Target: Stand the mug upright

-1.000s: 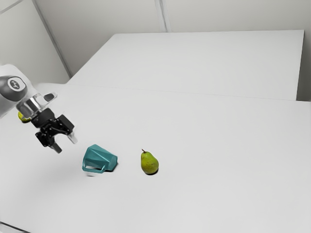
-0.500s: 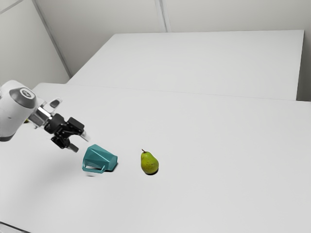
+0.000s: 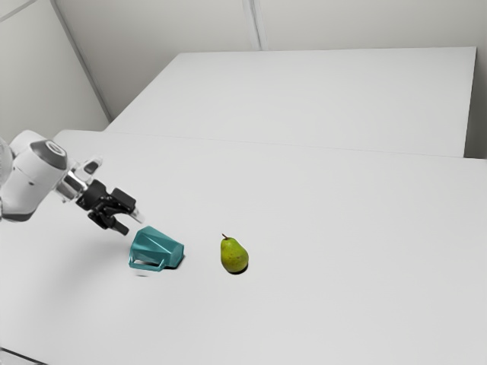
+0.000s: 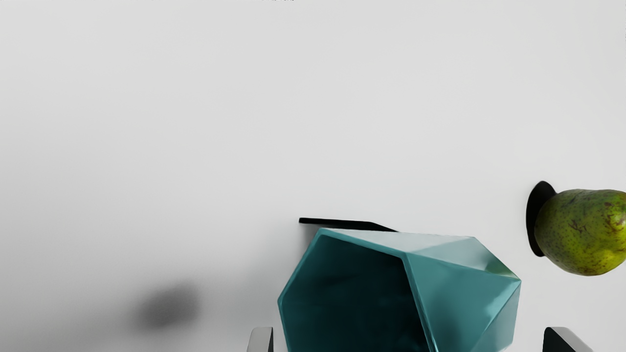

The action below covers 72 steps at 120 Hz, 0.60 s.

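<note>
One teal mug (image 3: 156, 247) on its side on tbl (image 3: 342, 228), nr pear (image 3: 234, 255); claw (image 3: 131, 224) just beside, wide open, w/ nothing held.

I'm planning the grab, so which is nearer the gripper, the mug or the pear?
The teal mug, lying on its side near the open gripper; the green pear sits farther away.

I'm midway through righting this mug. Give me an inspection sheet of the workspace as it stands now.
Surface: pale table, smooth, with shadows on it.
Job's things: mug lying on its side, mouth toward the arm.
Clutter: pear past the mug's base, apart from it.
Gripper: the gripper is near the mug's mouth end, fingers open.
Cables: thin dark line at the exterior view's lower left; cannot tell what it is.
Surroundings: pale walls.
</note>
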Each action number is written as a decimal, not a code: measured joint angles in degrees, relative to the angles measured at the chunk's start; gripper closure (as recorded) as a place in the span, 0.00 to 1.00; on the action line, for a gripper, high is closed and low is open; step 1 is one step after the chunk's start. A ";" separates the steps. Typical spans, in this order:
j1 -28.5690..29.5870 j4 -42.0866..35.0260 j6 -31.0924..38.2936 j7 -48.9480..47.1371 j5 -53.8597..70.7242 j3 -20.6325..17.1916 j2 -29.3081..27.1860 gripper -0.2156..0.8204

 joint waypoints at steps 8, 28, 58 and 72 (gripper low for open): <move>0.05 -0.15 -0.34 1.45 -1.44 0.00 0.42 0.21; 0.15 -0.72 -1.98 4.61 -5.05 0.00 1.02 0.21; 0.21 -1.93 -4.52 7.99 -8.24 -0.14 1.65 0.21; 0.30 -2.40 -5.72 9.13 -9.26 -0.18 1.88 0.21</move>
